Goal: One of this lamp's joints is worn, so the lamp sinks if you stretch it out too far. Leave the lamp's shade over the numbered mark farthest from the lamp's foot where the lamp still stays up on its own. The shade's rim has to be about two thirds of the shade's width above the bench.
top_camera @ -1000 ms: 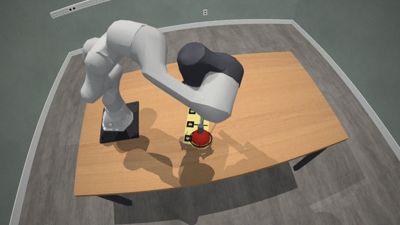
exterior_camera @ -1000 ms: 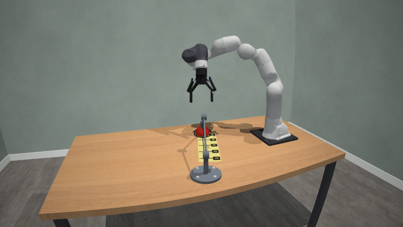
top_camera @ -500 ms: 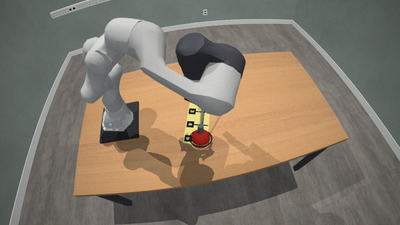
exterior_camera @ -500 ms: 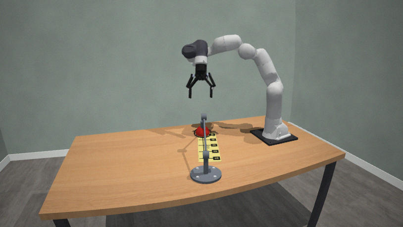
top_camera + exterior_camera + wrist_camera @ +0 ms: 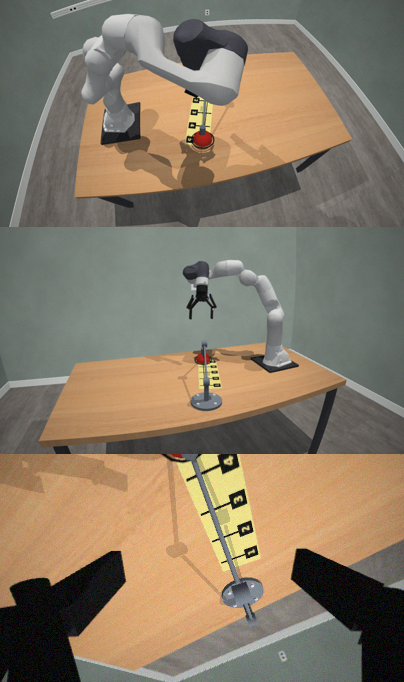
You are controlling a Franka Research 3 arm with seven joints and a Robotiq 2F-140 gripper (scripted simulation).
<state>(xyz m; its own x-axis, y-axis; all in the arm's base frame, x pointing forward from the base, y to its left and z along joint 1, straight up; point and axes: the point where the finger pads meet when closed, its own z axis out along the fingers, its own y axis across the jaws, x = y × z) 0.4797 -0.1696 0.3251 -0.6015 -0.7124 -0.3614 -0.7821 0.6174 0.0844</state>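
High above the lamp [image 5: 203, 112] [image 5: 205, 362] [image 5: 215, 519], empty jaws [image 5: 201, 313] gape wide.

Red domed lamp shade [image 5: 202, 139] [image 5: 203, 358] [image 5: 176, 456] near mark 5 [image 5: 189, 139], grey arm outstretched.
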